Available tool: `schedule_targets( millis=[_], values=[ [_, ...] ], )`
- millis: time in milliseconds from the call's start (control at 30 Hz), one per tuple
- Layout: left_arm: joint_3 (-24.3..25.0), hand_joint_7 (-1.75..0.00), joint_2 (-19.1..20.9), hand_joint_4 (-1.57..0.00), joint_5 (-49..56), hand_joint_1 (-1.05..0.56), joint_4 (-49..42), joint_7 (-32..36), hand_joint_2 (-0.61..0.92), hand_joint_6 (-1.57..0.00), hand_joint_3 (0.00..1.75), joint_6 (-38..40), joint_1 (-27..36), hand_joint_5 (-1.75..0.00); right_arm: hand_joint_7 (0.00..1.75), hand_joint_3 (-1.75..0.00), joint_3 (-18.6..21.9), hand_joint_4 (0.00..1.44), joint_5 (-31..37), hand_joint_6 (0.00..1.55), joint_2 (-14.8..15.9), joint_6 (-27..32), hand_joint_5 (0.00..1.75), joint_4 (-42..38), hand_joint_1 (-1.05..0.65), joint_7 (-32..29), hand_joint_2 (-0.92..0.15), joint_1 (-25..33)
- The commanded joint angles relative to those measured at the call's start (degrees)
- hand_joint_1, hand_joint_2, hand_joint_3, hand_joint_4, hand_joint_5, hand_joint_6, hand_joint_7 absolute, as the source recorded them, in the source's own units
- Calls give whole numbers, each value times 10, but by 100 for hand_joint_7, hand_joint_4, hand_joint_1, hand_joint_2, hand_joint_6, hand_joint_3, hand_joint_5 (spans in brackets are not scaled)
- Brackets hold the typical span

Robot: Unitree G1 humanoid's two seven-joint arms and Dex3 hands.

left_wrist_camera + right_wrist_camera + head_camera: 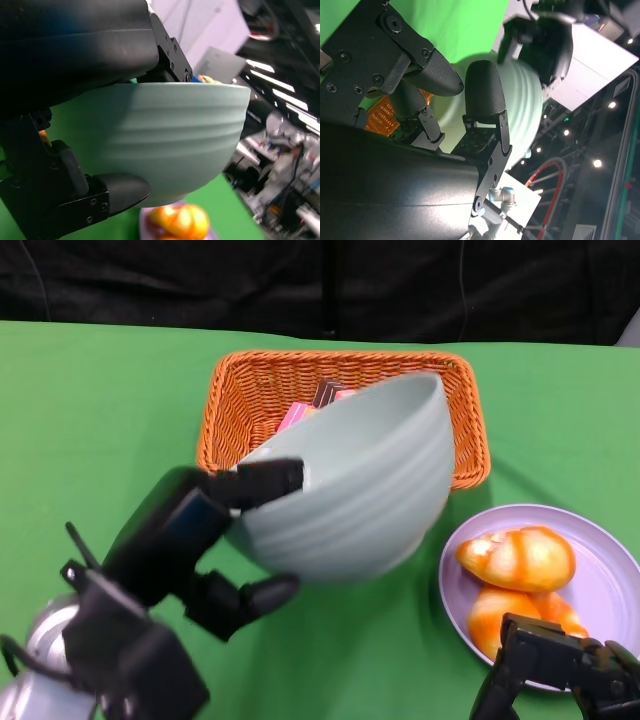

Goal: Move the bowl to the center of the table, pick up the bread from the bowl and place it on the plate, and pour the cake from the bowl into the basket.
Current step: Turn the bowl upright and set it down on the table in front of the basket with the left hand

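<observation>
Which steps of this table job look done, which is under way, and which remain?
Done: the bread lies on the purple plate, so that transfer looks finished. In hand: the left hand grips the pale green bowl, tipped toward the wicker basket, where wrapped cakes already show. Left: whether anything remains inside the bowl cannot be seen. The right hand sits by the plate, holding nothing.

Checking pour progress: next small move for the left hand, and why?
Probably set the bowl down. The left hand holds the pale green ribbed bowl tilted over the orange wicker basket, where wrapped cakes already show. Whether the bowl is empty can't be seen.
</observation>
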State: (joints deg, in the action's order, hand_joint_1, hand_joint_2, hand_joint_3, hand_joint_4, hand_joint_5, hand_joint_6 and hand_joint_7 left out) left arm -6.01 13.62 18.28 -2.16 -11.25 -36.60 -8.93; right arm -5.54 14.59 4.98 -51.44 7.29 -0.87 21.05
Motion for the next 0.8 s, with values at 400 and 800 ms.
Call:
schedule_targets(
  millis=[400, 800],
  values=[
    [-11, -175, 110, -104, 366, -17, -72, 291, 18, -80, 151, -165, 9, -175, 147, -175, 3, 87, -16, 79, -4, 1, 175, 13, -15, -7, -17, 7],
    [-150, -128, 191, -99, 561, -31, -82, 432, 71, -91, 16, -38, -3, -175, 148, -174, 6, 88, -14, 79, -4, -1, 175, 16, -19, -9, -16, 9]
  ],
)
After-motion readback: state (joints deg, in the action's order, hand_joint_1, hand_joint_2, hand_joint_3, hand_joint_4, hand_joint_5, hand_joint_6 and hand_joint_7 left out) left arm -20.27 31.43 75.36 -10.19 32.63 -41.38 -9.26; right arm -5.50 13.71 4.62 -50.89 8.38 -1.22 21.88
